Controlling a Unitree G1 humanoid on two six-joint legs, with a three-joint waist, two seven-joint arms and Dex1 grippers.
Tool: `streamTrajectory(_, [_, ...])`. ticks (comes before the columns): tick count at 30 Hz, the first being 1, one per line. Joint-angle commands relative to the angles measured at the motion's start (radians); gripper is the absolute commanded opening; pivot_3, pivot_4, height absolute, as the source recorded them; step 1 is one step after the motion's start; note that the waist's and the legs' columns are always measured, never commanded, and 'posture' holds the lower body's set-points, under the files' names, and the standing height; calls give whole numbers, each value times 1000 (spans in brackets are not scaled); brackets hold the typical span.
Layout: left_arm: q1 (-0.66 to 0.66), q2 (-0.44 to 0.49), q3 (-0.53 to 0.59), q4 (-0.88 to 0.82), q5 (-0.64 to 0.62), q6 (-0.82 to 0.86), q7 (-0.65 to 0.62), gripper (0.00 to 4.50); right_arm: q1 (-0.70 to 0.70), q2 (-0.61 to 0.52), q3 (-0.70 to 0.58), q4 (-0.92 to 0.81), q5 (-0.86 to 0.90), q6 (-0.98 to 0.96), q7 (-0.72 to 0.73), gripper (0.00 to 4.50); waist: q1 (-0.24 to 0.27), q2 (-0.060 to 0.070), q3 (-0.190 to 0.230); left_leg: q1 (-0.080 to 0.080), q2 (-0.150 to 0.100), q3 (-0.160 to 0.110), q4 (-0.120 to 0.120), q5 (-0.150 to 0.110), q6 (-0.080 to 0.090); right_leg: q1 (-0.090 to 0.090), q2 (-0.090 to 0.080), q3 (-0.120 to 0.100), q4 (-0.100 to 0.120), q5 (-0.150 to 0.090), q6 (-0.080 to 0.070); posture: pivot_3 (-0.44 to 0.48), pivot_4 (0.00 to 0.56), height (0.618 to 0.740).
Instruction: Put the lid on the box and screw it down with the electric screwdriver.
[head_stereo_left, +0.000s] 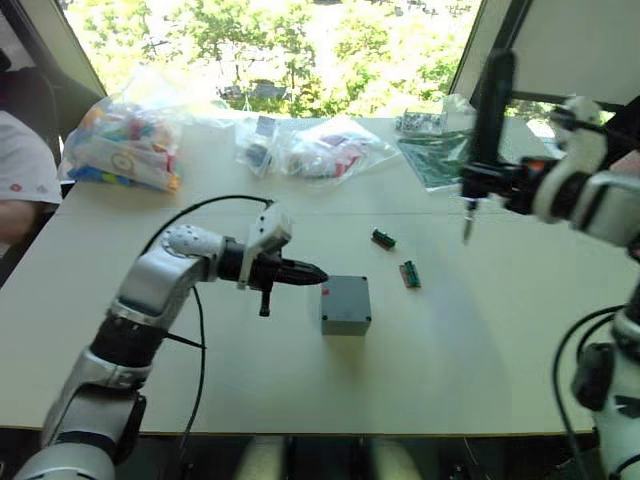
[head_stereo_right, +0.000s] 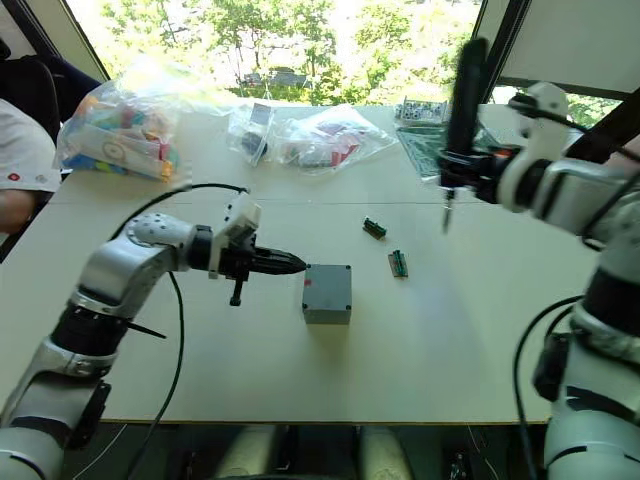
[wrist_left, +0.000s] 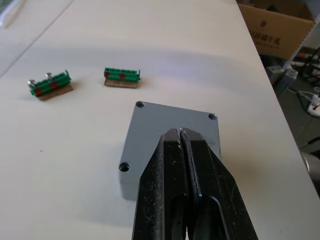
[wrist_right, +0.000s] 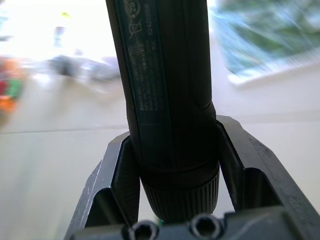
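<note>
Pale desk (head_stereo_left: 480, 340) beneath a sunlit window; plastic bags (head_stereo_left: 125, 140) are ranged along its far edge. Box (head_stereo_left: 346, 305), lid (wrist_left: 172, 127) seated on top, is set mid-desk. Left gripper (head_stereo_left: 312, 271): fingers pressed together, just beside the box. Right gripper (wrist_right: 170, 165): fingers pinching the electric screwdriver (head_stereo_left: 488, 120), held upright, well apart from the box. Two green connectors (head_stereo_left: 397, 257) are noted nearby.

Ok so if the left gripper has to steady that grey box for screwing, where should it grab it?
Probably across two opposite side walls of the box, low down, coming in level from the robot's left, where the left gripper sits shut. The walls are flat and parallel, and a low grip leaves the corner screw holes on top free.
</note>
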Motion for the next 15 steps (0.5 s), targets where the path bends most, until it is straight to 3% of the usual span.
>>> streamTrajectory(1, [36, -23, 6, -87, -75, 34, 8, 0, 70, -94, 102, 48, 233, 33, 2, 1766, -9, 1, 1, 0, 0, 1, -1, 0, 1, 0, 0, 0, -1, 0, 0, 0, 150, 740])
streamTrajectory(4, [71, -35, 0, -94, -78, 38, 27, 0, 131, -155, 202, 111, 388, 33, -38, 1766, -27, 4, 5, 0, 2, 2, 0, -1, 3, -1, 2, 1, -1, 0, 0, 0, 150, 740])
streamTrajectory(6, [95, -23, -29, -97, -14, -22, 48, 0, 151, -158, 241, 149, 433, 33, -91, 1766, -29, 5, 8, 1, 2, 4, 2, -1, 3, -1, 3, 2, 4, 0, 0, 0, 150, 740])
streamTrajectory(15, [147, -7, -28, -129, 20, -46, 118, 0, 149, -102, 275, 214, 514, 33, -266, 1766, -22, 5, 10, 2, 3, 4, 4, 1, 7, 0, 6, 4, 5, 2, 1, 0, 150, 740])
